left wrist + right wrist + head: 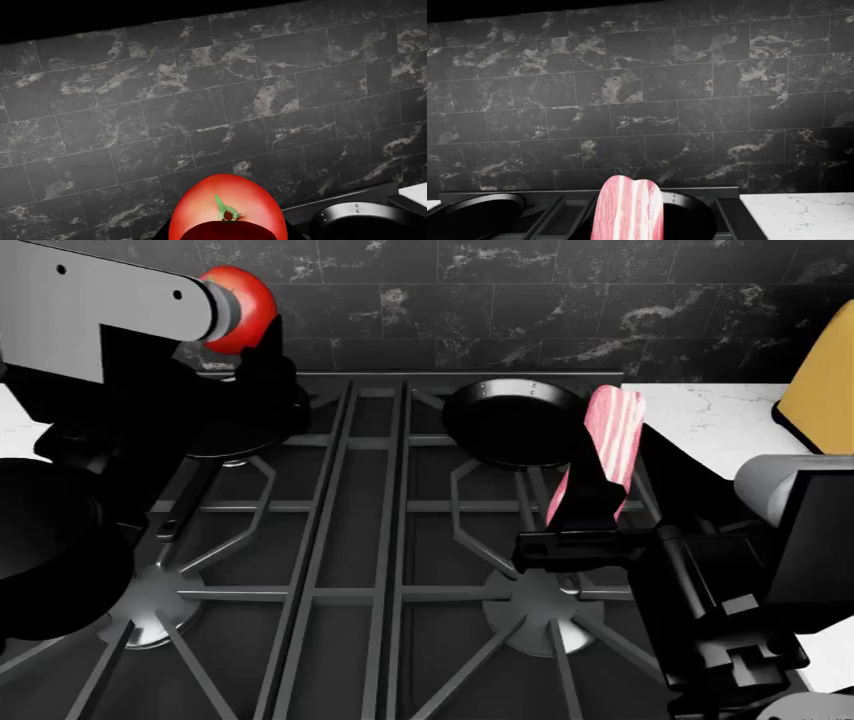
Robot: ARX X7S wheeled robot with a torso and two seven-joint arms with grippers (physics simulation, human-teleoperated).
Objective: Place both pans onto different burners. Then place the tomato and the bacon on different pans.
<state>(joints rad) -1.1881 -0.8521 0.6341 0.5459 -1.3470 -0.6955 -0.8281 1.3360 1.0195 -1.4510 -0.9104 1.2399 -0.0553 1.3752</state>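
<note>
Both pans on rear burners: deep pan rear right, flat pan rear left, mostly hidden behind left arm. First half of task judged done; food placement in hand.

Left claw pinching tomato, held high over rear-left pan. Right claw pinching bacon by lower end, strip standing upright, top leaning toward deep pan, claw itself above front-right burner.

Next move, judged: lower left claw over flat pan, release tomato low enough to avoid rolling off the low rim. Carry right claw rearward until strip hangs over deep pan, then release. Risk: bacon draping over rim or falling on grate.

View differences:
- Head: only view giving claws' positions over range and white bench at right.
- Left wrist: tomato close, green stem visible; one pan edge only; tiled wall.
- Right wrist: bacon tip, both pans behind it.
</note>
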